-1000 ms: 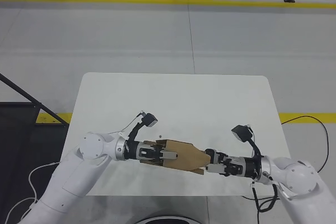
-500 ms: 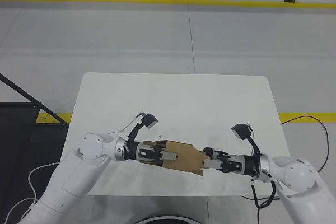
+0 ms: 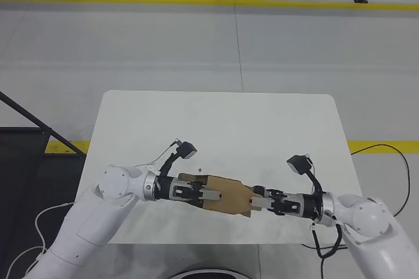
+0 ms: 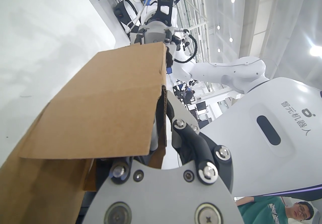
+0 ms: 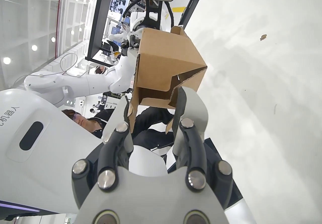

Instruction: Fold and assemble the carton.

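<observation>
Left jaws: closed on a side wall of the carton (image 3: 223, 194) at one end. One finger (image 4: 179, 109) lies against the outside; the other is hidden behind the cardboard. Right jaws: part-open at the carton's opposite end, straddling its loose end flaps, with a finger (image 5: 190, 101) beside each. Carton: brown, partly erected, spanning between both jaws over the front part of the tabletop (image 3: 265, 125).

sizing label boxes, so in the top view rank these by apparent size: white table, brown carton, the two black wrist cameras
1. white rectangular table
2. brown cardboard carton
3. black box-shaped wrist cameras, the left arm's and the right arm's: they look alike, so no ranking between them
</observation>
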Tool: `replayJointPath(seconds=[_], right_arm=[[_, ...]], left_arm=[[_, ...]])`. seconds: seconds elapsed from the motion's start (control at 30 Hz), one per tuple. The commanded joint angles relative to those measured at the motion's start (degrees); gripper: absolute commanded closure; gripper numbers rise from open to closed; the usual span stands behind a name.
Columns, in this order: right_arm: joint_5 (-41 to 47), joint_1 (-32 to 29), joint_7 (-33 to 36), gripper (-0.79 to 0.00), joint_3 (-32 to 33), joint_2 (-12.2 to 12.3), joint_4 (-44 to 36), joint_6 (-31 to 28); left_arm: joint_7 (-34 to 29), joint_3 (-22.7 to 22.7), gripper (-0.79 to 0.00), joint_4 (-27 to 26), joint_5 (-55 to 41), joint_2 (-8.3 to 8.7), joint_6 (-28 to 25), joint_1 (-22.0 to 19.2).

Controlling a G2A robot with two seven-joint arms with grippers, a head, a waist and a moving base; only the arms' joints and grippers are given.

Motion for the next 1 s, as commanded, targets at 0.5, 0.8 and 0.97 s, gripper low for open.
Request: replayJointPath(seconds=[0.5,0.8,0.97], right_arm=[[1.52,1.74,0.87,-0.379,-1.31,-0.43,2.97,-1.08],[2.33,0.15,0.86,-0.388,0.98,-0.17,2.80,-2.44],[2.28,-1.06,0.83,-0.413,2.17,-0.01,2.28,-2.69]], left_arm=[[-1.07,-0.03,0.000,-0.44,-0.61,0.09,-1.07,0.13],[-1.15,0.09,0.000,-0.34,-0.43,0.12,-0.69,-0.04],[-1.01,0.26,0.000,-0.43,-0.33,0.10,-0.30,-0.20]])
